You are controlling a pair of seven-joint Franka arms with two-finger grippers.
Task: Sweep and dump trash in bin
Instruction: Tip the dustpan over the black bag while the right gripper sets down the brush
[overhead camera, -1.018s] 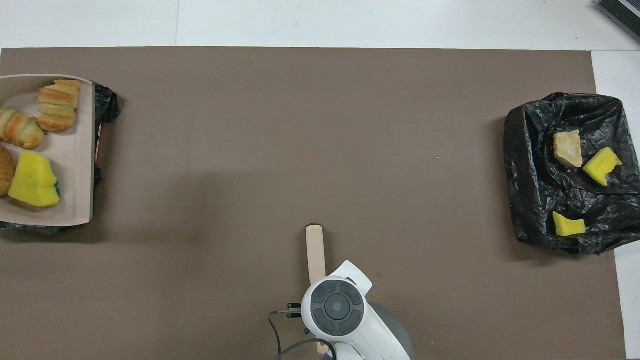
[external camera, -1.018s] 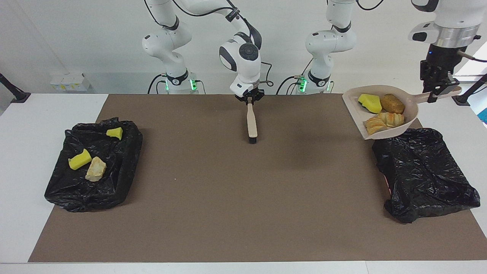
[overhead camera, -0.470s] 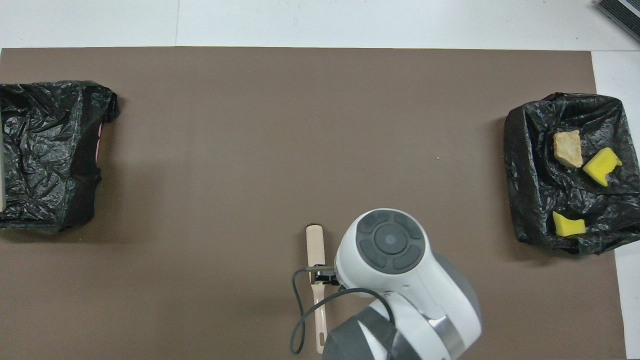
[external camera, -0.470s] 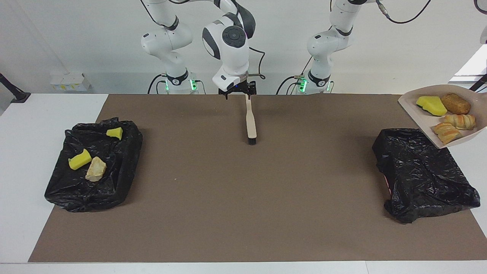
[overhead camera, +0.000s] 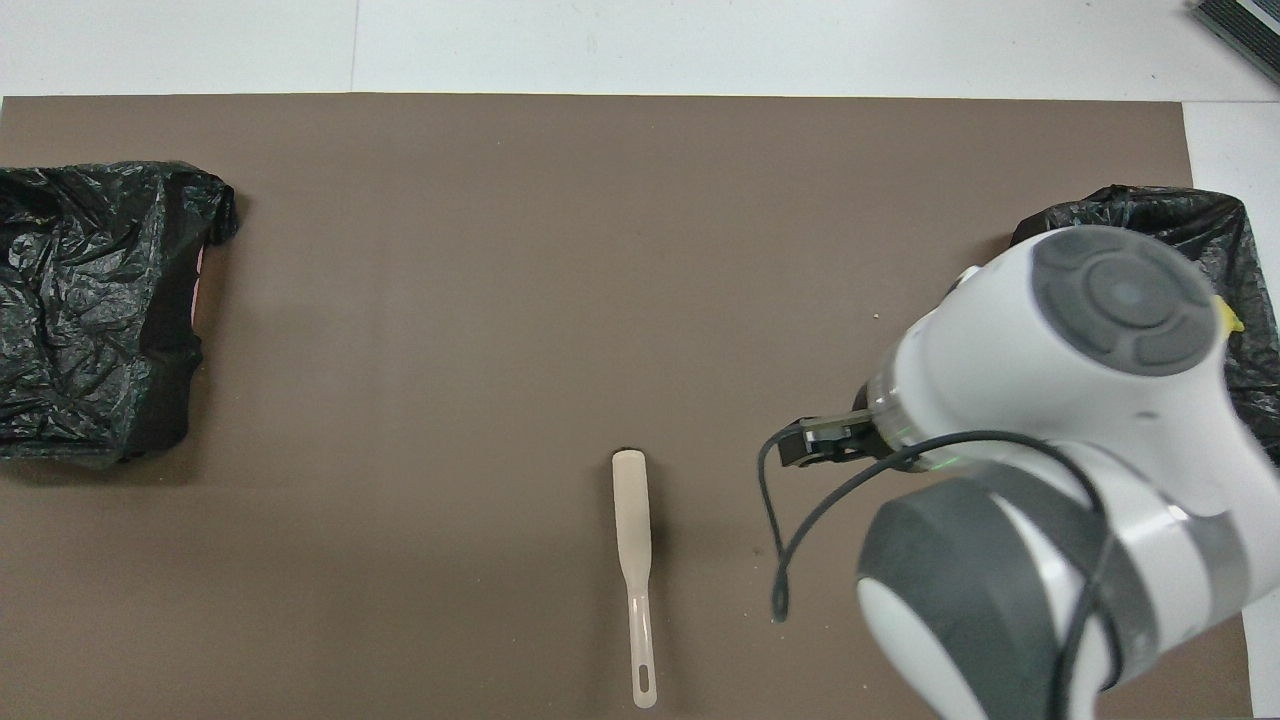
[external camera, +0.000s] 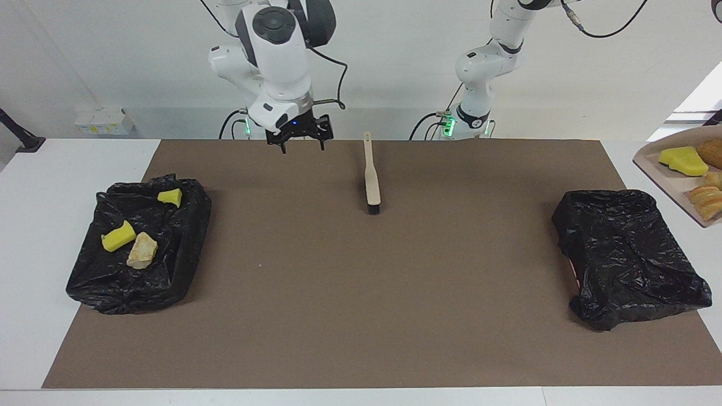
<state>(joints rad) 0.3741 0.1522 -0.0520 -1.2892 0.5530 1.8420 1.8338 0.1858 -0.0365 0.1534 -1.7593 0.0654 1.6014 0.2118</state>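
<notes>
Facing view: right gripper (external camera: 302, 145) hangs released, fingers spread, over brown mat beside beige black-bristled brush (external camera: 371, 179) lying on the surface. Left gripper out of frame, clenched. Beige dustpan (external camera: 660, 172) with yellow sponge, roll trash (external camera: 683, 160) at frame edge; more trash (external camera: 118, 237) in black-bag-lined bin (external camera: 186, 248).

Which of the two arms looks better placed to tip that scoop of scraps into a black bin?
Probably the left. The dustpan, loaded with sponge and rolls, hangs up beside the empty bin at the left arm's end. The right gripper is open and empty, away from the brush.
</notes>
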